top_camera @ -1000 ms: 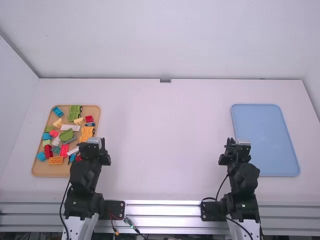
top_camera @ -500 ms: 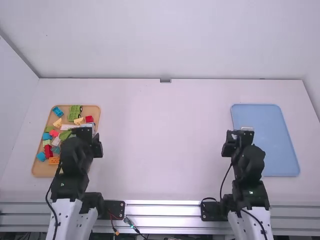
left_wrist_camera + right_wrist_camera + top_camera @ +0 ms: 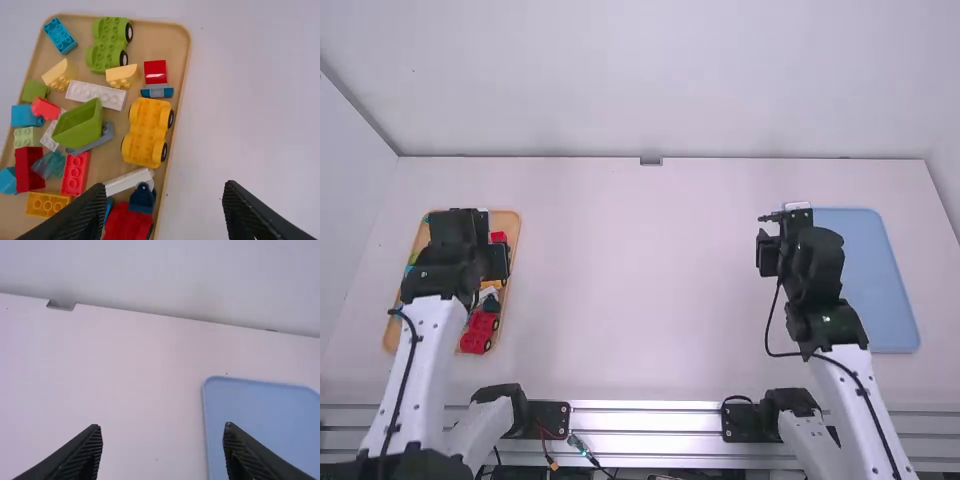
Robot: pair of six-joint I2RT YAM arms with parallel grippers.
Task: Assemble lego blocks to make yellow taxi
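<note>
Place: looked like a robotics lab
Back wall (image 3: 650, 80): rose plain white behind the table (image 3: 650, 280)
Metal rail (image 3: 650, 422): ran along near edge
Left arm (image 3: 410, 360), right arm (image 3: 850, 410): stood there
Wiring (image 3: 584, 450): lay exposed

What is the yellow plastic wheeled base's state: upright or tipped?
Upright: the base shows its studs on top, black tyres at its sides.

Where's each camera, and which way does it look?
High: above and behind, looking forward and down at the table; both arms show.
Left wrist: on that arm, looking down at the block tray; left gripper shows, open.
Right wrist: on that arm, facing the table's far edge; right gripper shows, open.
High and right wrist share the blue tray.
</note>
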